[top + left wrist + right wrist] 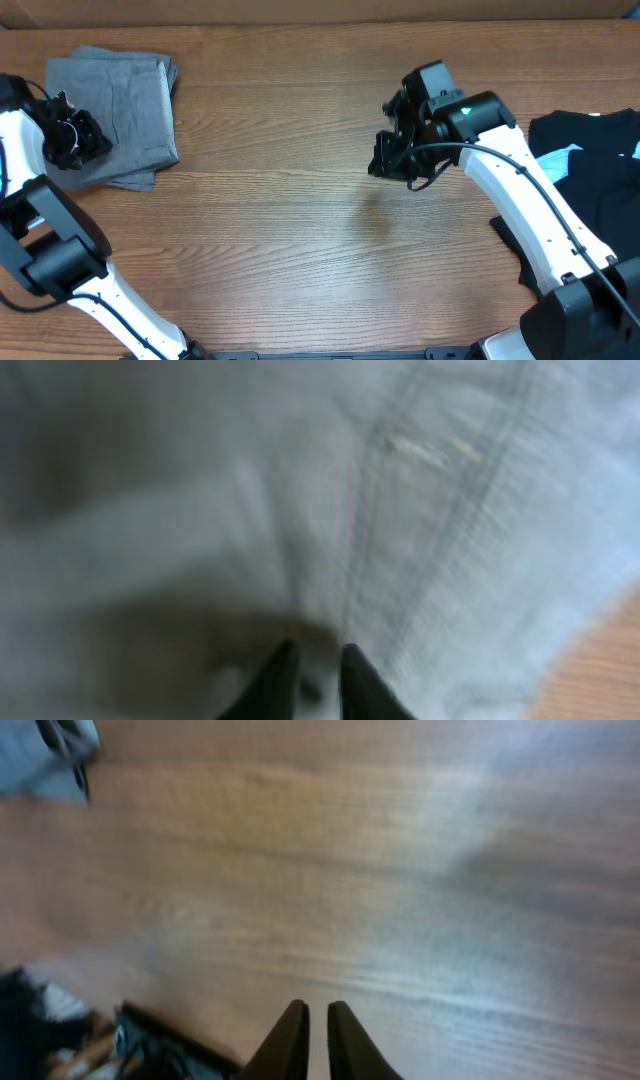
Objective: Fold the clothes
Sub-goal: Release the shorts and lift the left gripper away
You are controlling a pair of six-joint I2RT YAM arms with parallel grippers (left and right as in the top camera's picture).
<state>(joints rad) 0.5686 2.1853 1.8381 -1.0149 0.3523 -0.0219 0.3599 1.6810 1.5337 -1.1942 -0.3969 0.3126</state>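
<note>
grey shorts [120,110] lie folded, upper left of overhead frame. left gripper [72,140] is at their left edge, fingers close together at the cloth; whether it is pinching cannot be told, the wrist view is blurred. right gripper [392,150], right of centre, is pressed together and empty. judgement: the black garments [590,190] at the right edge come next. the right arm should spread its fingers first and take one hem only.

Picture blurred. Grey-khaki shorts [200,510] fill nearly the whole view, the cloth pale and softly creased. A stitched seam [370,530] runs from top centre down toward the left gripper [317,665]. Its two dark fingertips [280,670] show at the bottom edge, close together with a narrow gap, tips right at the cloth. Whether they pinch it: cannot tell. Wood table [600,670] in the lower right corner.
</note>
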